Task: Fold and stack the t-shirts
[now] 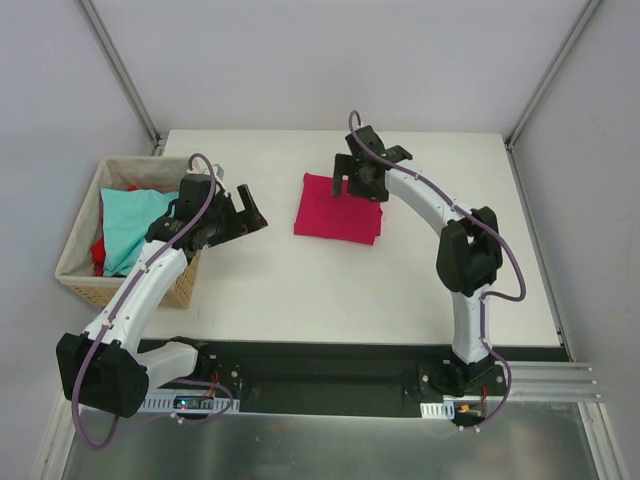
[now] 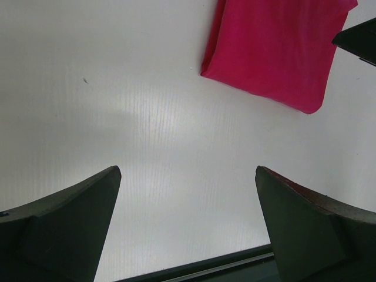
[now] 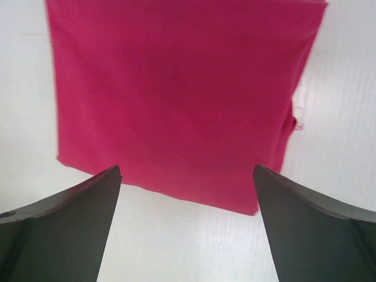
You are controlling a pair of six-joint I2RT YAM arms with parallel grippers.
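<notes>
A crimson-magenta t-shirt (image 1: 335, 215) (image 2: 270, 50) (image 3: 176, 94) lies folded into a flat rectangle on the white table. My right gripper (image 1: 366, 172) (image 3: 187, 176) hovers open over the shirt's far right corner, nothing between its fingers. Left of the shirt, my left gripper (image 1: 243, 208) (image 2: 188, 176) stands open over bare table, beside the basket. A light teal t-shirt (image 1: 133, 225) lies crumpled in the wicker basket (image 1: 78, 285), with a red t-shirt (image 1: 98, 252) showing beneath it.
The basket stands at the table's left edge, right next to my left arm. Grey walls with metal posts enclose the back and sides. A black rail (image 1: 320, 365) runs along the table's near edge.
</notes>
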